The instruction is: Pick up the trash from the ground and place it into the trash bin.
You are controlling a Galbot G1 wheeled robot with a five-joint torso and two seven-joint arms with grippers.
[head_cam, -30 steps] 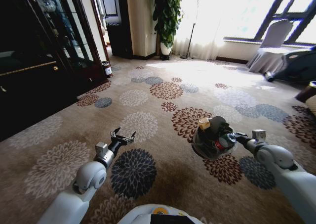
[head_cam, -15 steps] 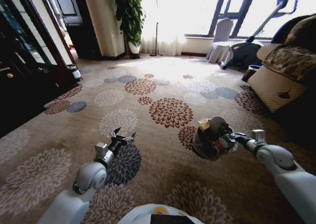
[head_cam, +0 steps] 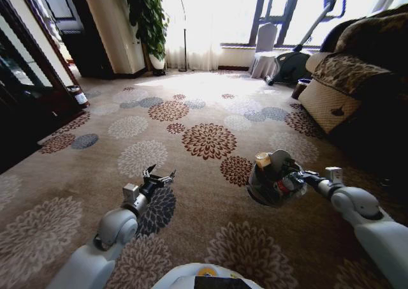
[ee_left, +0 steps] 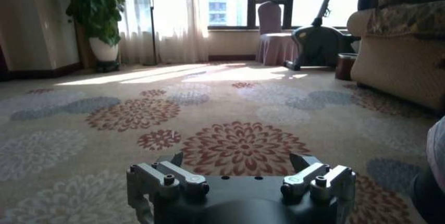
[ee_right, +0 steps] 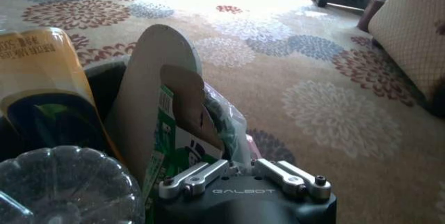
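Floral carpet (head_cam: 210,142), sunlit curtained windows (head_cam: 217,14), potted plant (head_cam: 146,14), patterned sofa (head_cam: 357,78), dark cabinet (head_cam: 25,91).

Open carpet (head_cam: 191,129) lies ahead of both arms. Sofa (head_cam: 357,78) bounds the right side, dark cabinet (head_cam: 25,91) the left; chair (head_cam: 262,50) and plant (head_cam: 145,14) stand far back.

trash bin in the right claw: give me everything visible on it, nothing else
The trash bin is a small round dark bucket, carried off the carpet in front of the robot by the right claw, which grips its rim. It tilts, mouth towards the head camera. It looks well filled: a yellow-orange packet and a flat grey-white card stick up above the rim, with a green and white packet, crinkled clear plastic and the ribbed base of a clear bottle beside them.
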